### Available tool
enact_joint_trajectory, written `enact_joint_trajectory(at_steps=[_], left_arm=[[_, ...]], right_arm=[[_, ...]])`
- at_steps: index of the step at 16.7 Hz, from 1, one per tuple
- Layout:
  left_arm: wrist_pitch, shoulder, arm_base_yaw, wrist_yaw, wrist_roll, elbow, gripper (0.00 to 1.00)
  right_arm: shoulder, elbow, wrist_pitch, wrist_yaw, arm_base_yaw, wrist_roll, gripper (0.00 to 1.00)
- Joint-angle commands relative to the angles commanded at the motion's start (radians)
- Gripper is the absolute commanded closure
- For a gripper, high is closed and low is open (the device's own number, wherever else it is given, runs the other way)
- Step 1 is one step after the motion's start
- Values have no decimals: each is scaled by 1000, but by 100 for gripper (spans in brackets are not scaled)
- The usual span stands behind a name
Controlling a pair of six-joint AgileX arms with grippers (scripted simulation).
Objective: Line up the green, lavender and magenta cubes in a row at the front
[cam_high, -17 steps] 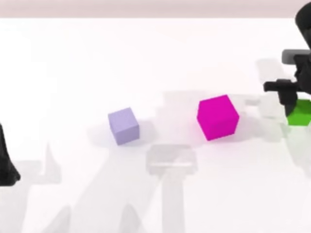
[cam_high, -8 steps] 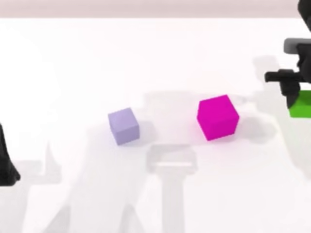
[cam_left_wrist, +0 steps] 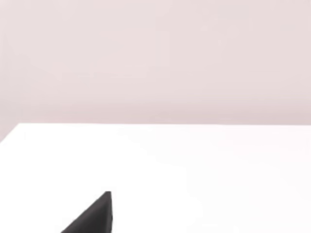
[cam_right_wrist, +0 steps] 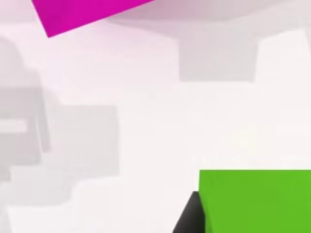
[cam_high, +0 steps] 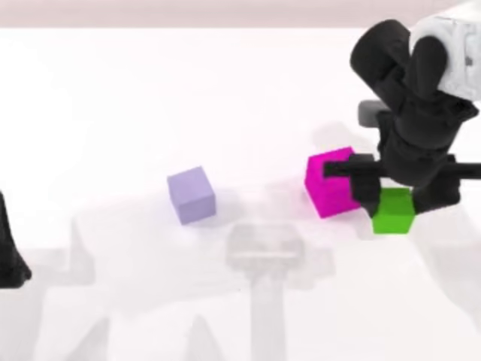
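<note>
Holding: right claw [cam_high: 396, 197] clenched on green cube [cam_high: 394, 211], mid-right of frame, just beside magenta cube [cam_high: 336, 183].
Handling: probably light, rigid; grip opposite flat faces.
Lavender cube [cam_high: 192, 195]: left of centre, worktop [cam_high: 113, 113].
Left claw: partly visible, far left edge.

No readable text, labels, brands, numbers or signs showing anywhere: nothing printed appearing on the plain cubes, the arms or the white counter.
</note>
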Motion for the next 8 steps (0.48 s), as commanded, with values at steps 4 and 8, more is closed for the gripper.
enact_joint_trajectory(at_steps=[4, 8], left_arm=[[0, 0, 0, 0, 0, 0, 0], [0, 0, 0, 0, 0, 0, 0]], right_arm=[[-106, -112, 7, 4, 213, 188, 100], [-154, -159, 13, 7, 284, 258, 100]])
